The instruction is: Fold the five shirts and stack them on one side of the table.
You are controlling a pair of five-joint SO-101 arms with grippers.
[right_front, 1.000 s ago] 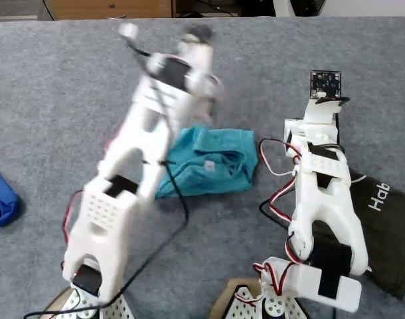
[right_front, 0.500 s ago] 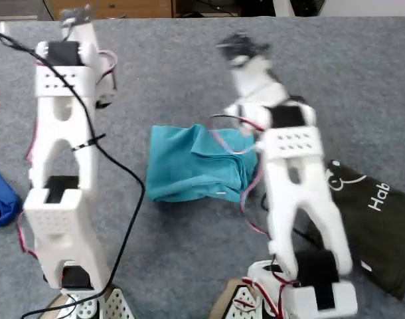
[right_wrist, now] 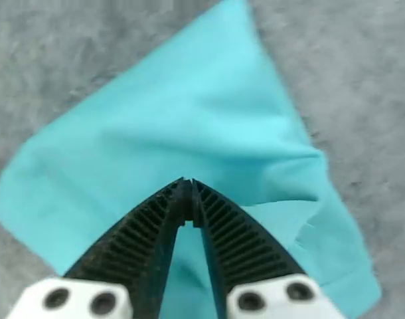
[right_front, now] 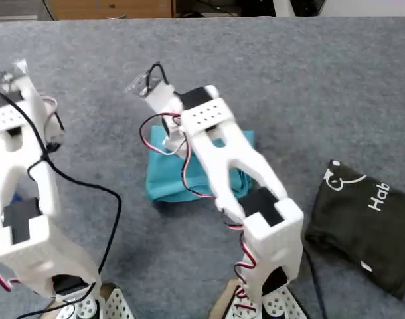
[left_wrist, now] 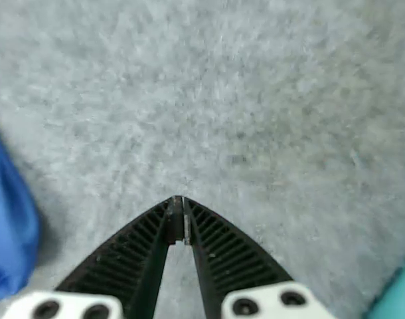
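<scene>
The teal shirt (right_front: 164, 186) lies largely hidden under the right arm (right_front: 222, 153). The black shirt (right_front: 362, 226), well off from the right gripper (right_wrist: 188, 189), is cut by the frame edge, as is the blue shirt (left_wrist: 10, 226) beside the left gripper (left_wrist: 178, 206) (a mere slice).

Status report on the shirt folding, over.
Right gripper shut over teal shirt. Left gripper shut over bare table beside blue shirt. Nothing blocking.

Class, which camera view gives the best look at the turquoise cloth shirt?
The right wrist view: the turquoise cloth shirt spreads wide beneath the shut right gripper. In the high view the right arm covers its middle; the left wrist view catches a corner.
</scene>
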